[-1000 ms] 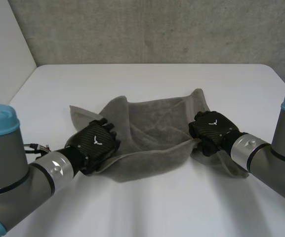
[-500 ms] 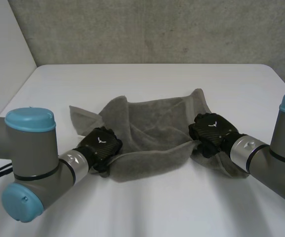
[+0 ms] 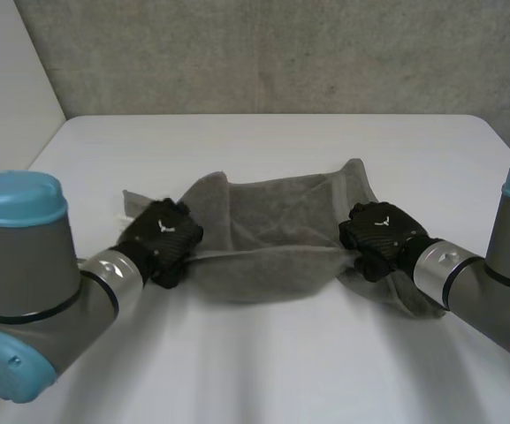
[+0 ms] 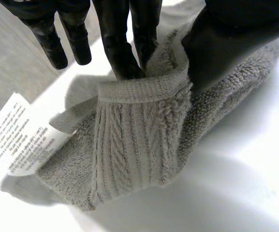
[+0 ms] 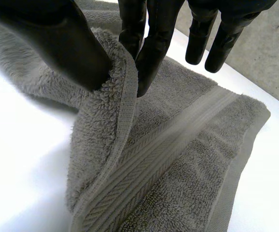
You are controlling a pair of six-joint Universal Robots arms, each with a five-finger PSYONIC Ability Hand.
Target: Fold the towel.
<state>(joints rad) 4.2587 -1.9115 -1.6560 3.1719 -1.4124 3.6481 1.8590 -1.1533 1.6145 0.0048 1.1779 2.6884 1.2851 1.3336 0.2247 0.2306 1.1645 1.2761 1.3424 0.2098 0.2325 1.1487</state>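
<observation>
A grey towel [image 3: 272,238] lies rumpled in the middle of the white table [image 3: 263,141], its near edge stretched between my two hands. My left hand [image 3: 162,237] is at the towel's near left corner. In the left wrist view the thumb and fingers [image 4: 124,48] pinch the woven band [image 4: 129,140] of that corner, next to a white care label [image 4: 21,137]. My right hand [image 3: 378,234] is at the near right corner. In the right wrist view its thumb [image 5: 66,48] and fingers [image 5: 151,43] pinch the towel's hem [image 5: 122,96].
A grey concrete wall [image 3: 281,53] stands behind the table's far edge, and a pale wall [image 3: 7,97] runs along the left side. Bare tabletop lies in front of the towel and behind it.
My left hand has slid left and away to the towel's left corner and closed on it, pulling the near edge taut. My right hand has kept its place and grip.
</observation>
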